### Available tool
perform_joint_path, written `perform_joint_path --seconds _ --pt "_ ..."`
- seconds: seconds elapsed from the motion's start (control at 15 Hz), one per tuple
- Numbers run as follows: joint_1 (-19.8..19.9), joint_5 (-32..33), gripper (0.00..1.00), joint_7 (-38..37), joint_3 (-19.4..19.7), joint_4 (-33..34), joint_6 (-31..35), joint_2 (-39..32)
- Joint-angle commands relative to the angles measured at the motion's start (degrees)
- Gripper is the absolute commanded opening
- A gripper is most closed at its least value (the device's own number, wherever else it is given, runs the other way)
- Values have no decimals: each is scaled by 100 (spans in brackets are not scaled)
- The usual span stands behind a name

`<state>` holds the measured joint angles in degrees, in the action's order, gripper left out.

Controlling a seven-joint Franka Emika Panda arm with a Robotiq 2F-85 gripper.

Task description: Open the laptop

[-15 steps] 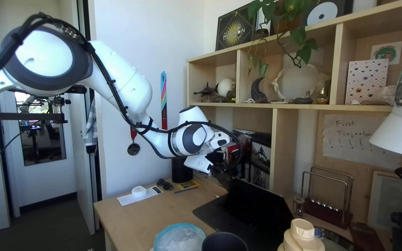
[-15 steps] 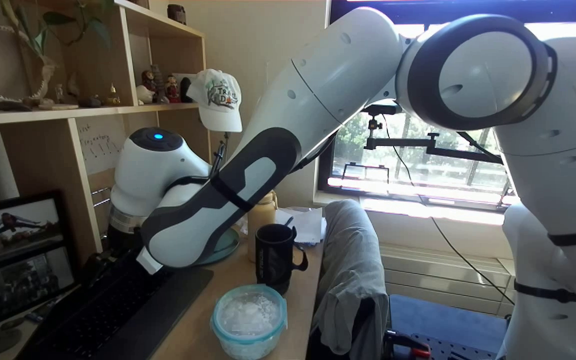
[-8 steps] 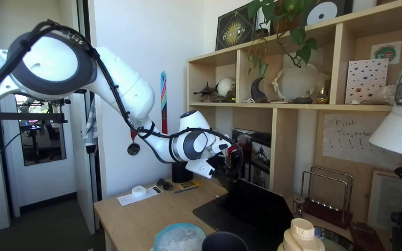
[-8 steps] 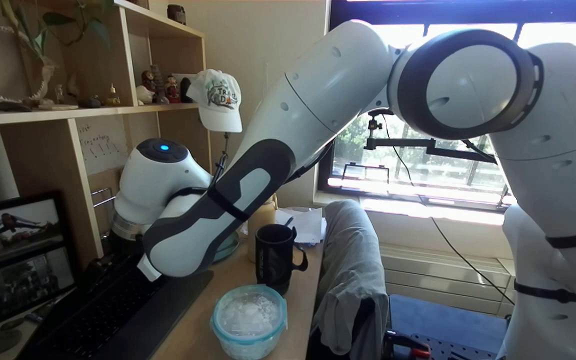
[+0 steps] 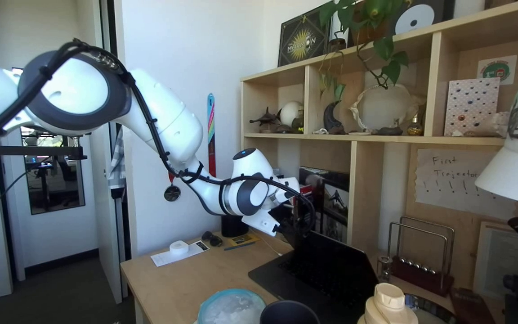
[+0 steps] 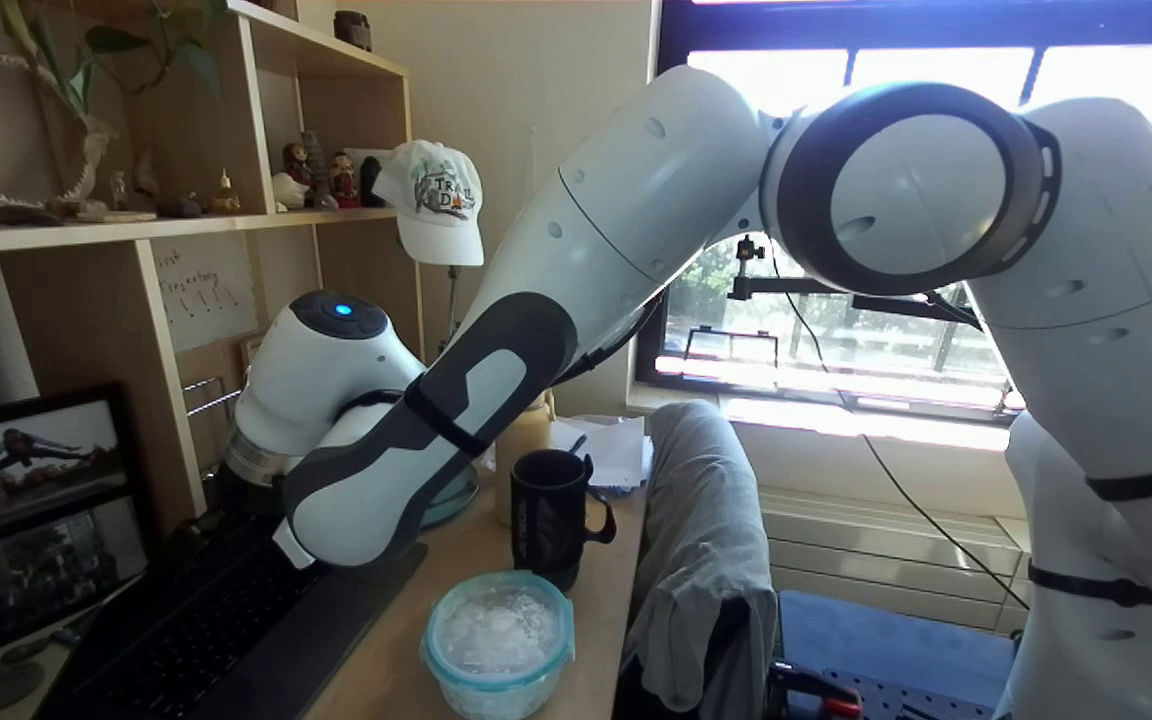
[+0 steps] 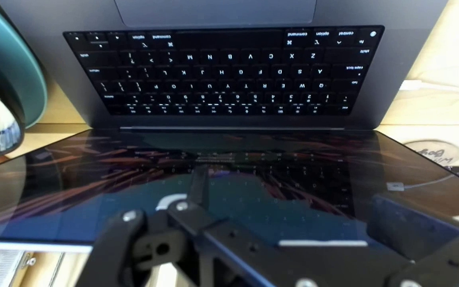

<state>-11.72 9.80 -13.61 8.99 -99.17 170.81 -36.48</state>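
Note:
The dark laptop (image 5: 331, 270) stands open on the desk, its lid raised and tilted back. Its base also shows in an exterior view (image 6: 336, 630). In the wrist view the keyboard (image 7: 229, 71) is at the top and the dark, reflective screen (image 7: 277, 159) fills the middle. My gripper (image 7: 299, 201) is open and empty, at the lid's outer edge. Its fingers (image 7: 199, 187) are wide apart and overlap the screen; I cannot tell whether they touch it. In an exterior view the gripper is a dark shape by the lid's upper corner, its fingertips hard to make out.
A black mug (image 6: 548, 520) and a lidded container (image 6: 498, 645) stand in front of the laptop. A cream bottle (image 5: 389, 306) and a Newton's cradle (image 5: 421, 270) are beside it. Picture frames (image 6: 36, 520) and the shelf (image 5: 352, 198) rise behind. A white cable (image 7: 432, 85) runs from its side.
The arm has sunk steadily, its wrist and gripper coming down slightly near the lid's upper corner. The laptop has not visibly moved, and its lid angle looks the same.

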Motion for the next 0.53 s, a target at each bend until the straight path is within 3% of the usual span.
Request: perform_joint_path --seconds 0.0,0.47 --pt "44 -142 100 129 14 487 241 -438" --pt "24 -121 100 209 24 1001 365 -675"
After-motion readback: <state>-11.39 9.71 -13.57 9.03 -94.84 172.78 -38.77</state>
